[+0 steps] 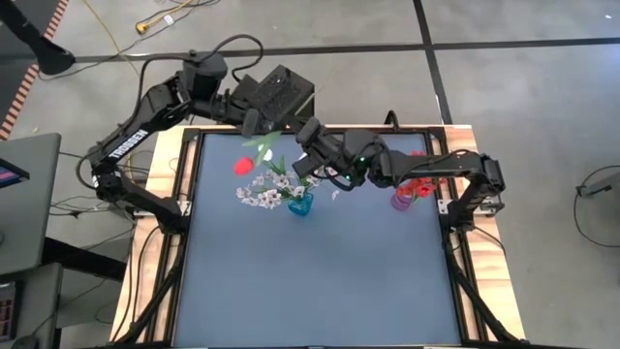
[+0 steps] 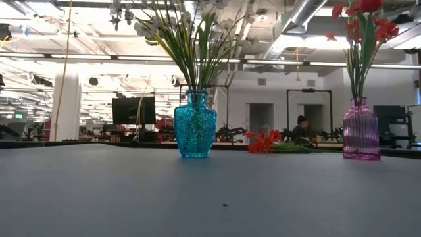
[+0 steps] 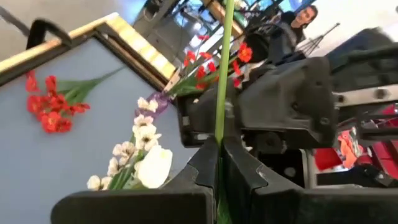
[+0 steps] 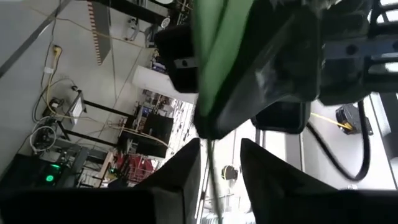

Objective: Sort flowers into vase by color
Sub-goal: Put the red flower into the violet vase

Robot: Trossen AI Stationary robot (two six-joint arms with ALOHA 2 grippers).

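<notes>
White sprays already stand in the blue textured glass vase (image 2: 195,124), red ones in the pink ribbed glass vase (image 2: 361,130). My left gripper (image 3: 219,163) is closed on a thin green stem with a red head (image 1: 243,166), at ten o'clock from the blue vase. My right gripper (image 4: 217,163) stands half open around that stem. A loose red spray (image 2: 266,141) waits between the vases. Other stems I cannot count.
</notes>
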